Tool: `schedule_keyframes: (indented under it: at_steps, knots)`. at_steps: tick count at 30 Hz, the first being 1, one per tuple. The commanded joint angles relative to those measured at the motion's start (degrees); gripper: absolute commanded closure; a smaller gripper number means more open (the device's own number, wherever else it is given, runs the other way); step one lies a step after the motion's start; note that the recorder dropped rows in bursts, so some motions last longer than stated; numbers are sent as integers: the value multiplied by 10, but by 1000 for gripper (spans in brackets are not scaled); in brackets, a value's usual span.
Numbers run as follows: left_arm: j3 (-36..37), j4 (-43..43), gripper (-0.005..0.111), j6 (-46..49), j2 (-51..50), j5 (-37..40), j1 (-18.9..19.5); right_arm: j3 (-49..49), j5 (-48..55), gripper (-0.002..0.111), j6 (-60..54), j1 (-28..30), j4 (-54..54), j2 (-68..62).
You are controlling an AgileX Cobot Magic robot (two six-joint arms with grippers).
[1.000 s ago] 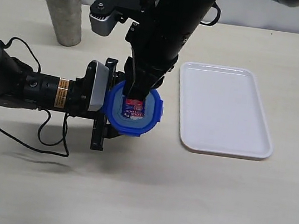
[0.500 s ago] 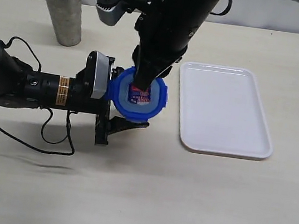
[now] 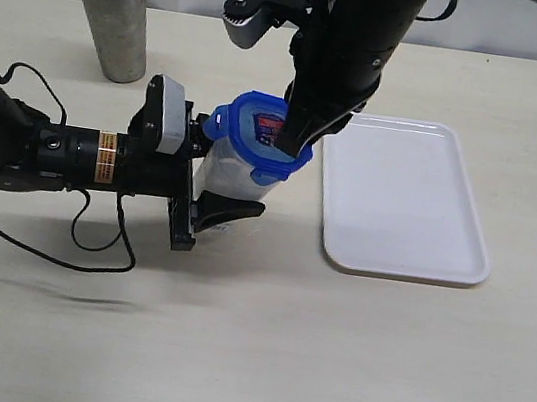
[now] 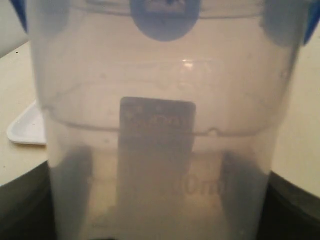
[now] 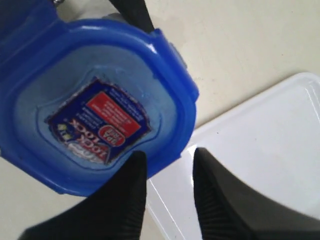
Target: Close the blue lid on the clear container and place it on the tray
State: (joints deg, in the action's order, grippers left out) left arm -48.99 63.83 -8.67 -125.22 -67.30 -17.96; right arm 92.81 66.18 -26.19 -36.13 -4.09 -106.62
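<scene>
Beside the flat white plastic tray [image 3: 411, 197] — my left gripper [image 3: 214, 175] clamps the tall clear plastic container [image 4: 160, 125], now leaning to the right where a second ago its top faced the camera. The round bright-blue snap lid [image 3: 260, 124] sits on it. My right gripper [image 5: 167, 160], jaws parted at the rim, has swung trayward — opening wider looks next.

The blue lid [image 5: 95, 100] faces the camera, its red-and-blue sticker [image 5: 100, 122] uppermost. The right gripper [image 5: 167, 160] holds its two black fingers [image 5: 215, 200] apart at the lid's rim, one overlapping it. A rounded corner of the white tray [image 5: 270, 150] shows between them on the beige table [image 5: 240, 40].
</scene>
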Motion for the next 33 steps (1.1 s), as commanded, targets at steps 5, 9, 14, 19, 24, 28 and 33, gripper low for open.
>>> schedule_keyframes:
  at_steps: [5,9,14,19,24,28,33]
  knots:
    - [2,-16,107,-28,1,-20,1,-6,14,77,58,3,23,-14]
    - [2,-15,107,-36,1,-20,1,-6,13,77,102,3,-19,-16]
    - [2,-15,107,-36,1,-20,1,-6,16,77,155,5,-58,-16]
    - [2,-17,107,-36,1,-3,1,1,16,77,180,9,-58,-12]
    - [2,-21,107,-36,1,15,1,62,38,77,252,30,-17,-5]
    - [2,-27,107,-36,1,21,1,116,38,69,256,57,104,-1]
    - [2,-30,107,-36,1,23,1,134,38,63,288,28,133,-5]
